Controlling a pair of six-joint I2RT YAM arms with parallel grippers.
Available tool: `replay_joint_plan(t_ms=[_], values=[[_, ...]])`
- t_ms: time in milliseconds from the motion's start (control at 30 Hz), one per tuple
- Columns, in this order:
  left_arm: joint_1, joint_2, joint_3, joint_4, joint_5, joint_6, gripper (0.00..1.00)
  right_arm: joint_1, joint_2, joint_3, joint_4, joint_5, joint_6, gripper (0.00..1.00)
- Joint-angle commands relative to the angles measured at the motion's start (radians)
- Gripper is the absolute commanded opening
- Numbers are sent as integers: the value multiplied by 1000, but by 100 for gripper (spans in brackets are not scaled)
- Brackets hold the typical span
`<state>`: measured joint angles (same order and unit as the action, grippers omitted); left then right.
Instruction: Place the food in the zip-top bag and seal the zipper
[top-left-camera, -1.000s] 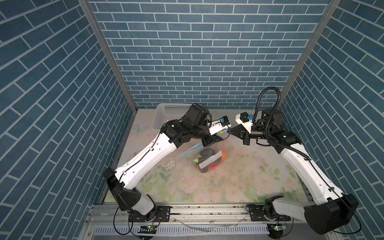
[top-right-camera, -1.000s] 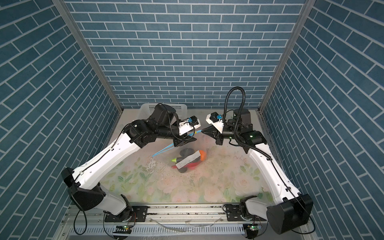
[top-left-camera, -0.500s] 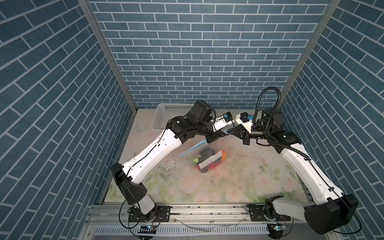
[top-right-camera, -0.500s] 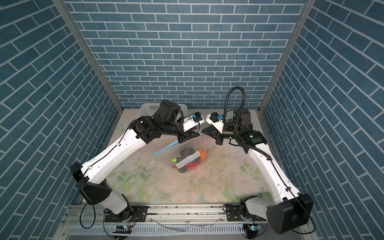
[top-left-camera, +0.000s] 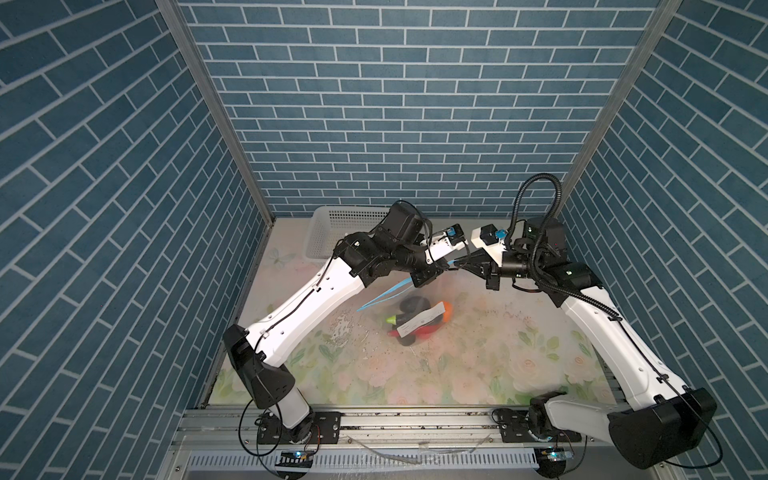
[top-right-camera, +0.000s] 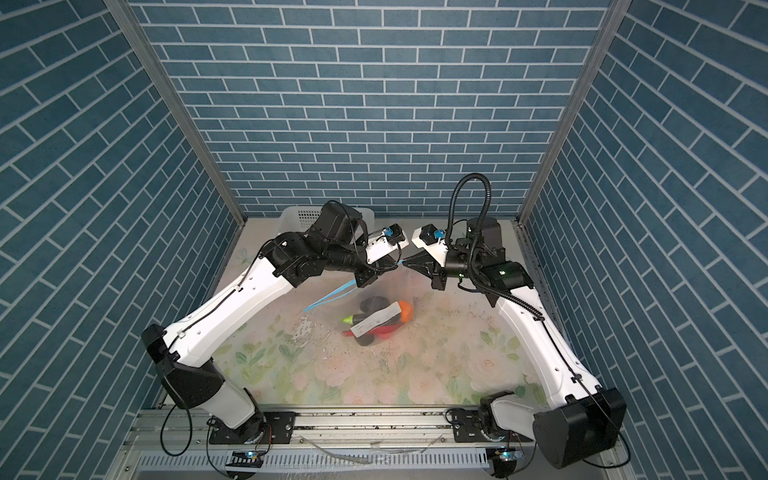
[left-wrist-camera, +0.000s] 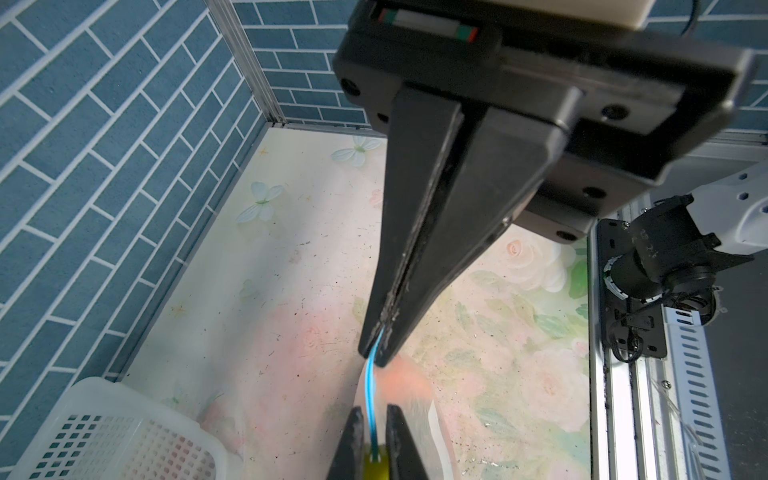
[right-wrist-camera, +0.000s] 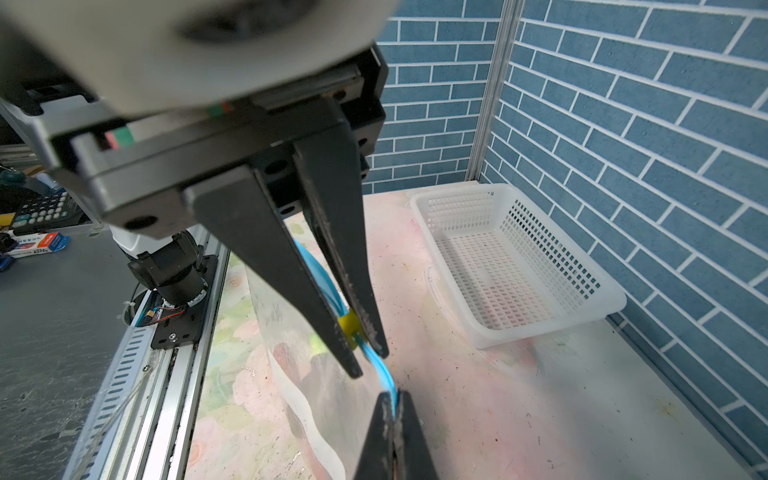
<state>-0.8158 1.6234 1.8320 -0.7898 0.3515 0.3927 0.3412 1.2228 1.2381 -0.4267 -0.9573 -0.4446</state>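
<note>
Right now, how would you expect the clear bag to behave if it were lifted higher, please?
Probably floppy: the bag sags below its blue zipper, whose free end droops. Likely bottom-heavy, since the food bunches at its bottom. The smooth plastic may slip, so gripping the zipper seems safer.

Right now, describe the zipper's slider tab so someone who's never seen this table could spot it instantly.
In the middle of the floral table sits a clear zip-top bag of toy food; follow its light blue zipper up off the table. The slider tab is the small yellow piece on that strip, pinched in the left gripper; nothing else on the strip is yellow.
</note>
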Motion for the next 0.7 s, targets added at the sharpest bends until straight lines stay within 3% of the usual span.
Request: replay_joint_plan(t_ms=[0,667], values=[[0,-8,14,-18,-1,-4,5,-3,-20,37,28,-23,-9,0],[24,-77,-73,0,-17,-7,4,-10,-8,52,18,8,-8,0]])
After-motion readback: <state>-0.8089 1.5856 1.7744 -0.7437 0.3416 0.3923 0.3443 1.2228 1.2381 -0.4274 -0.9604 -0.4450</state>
